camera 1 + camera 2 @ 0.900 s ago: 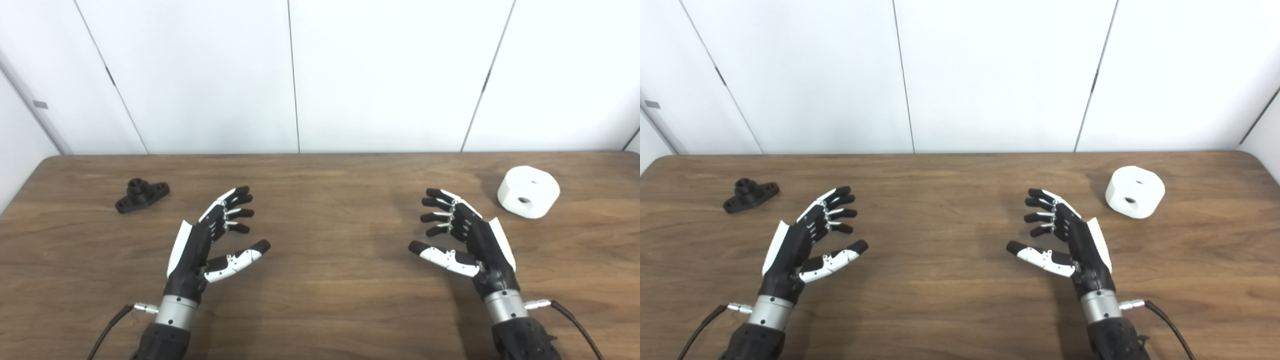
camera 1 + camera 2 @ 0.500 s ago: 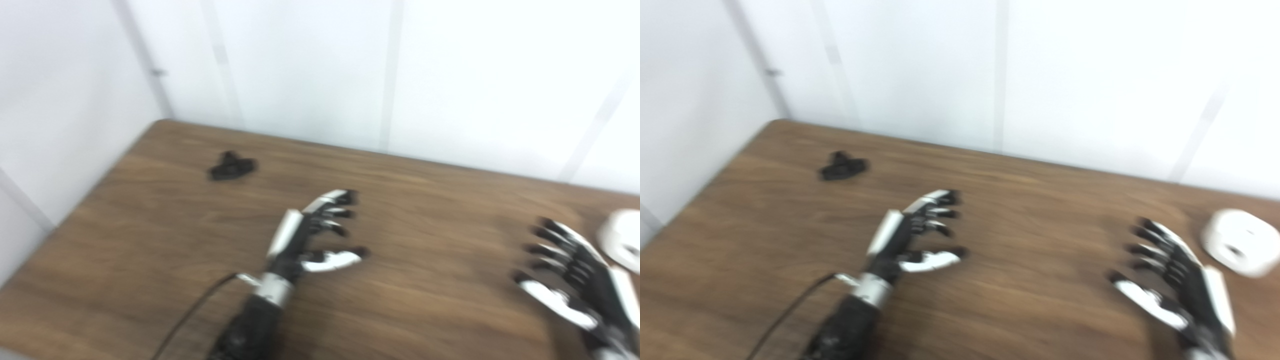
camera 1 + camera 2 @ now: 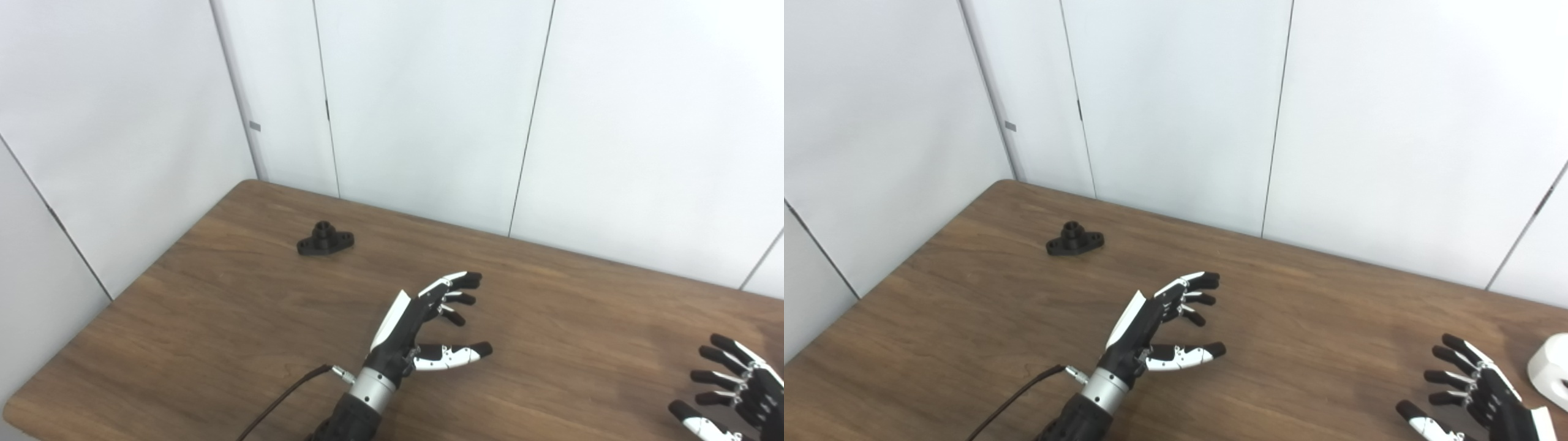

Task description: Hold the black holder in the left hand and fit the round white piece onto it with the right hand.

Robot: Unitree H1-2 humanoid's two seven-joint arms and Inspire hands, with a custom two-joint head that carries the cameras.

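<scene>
The black holder [image 3: 325, 239] lies flat on the wooden table [image 3: 233, 306] near its far left corner, its short round post pointing up. My left hand [image 3: 429, 318] is open and empty over the middle of the table, well to the right of the holder and nearer to me. My right hand [image 3: 1470, 392] is open and empty at the lower right. The round white piece [image 3: 1549, 370] shows only in part at the right edge of the right eye view, just right of my right hand.
White wall panels [image 3: 429, 110] stand behind the table and along its left side. The table's left edge [image 3: 122, 294] runs diagonally toward me. A cable [image 3: 282, 398] trails from my left wrist.
The camera has swung to the left, so the whole picture has shifted right. The holder and white piece lie where they were. Both hands stay open in much the same pose.
</scene>
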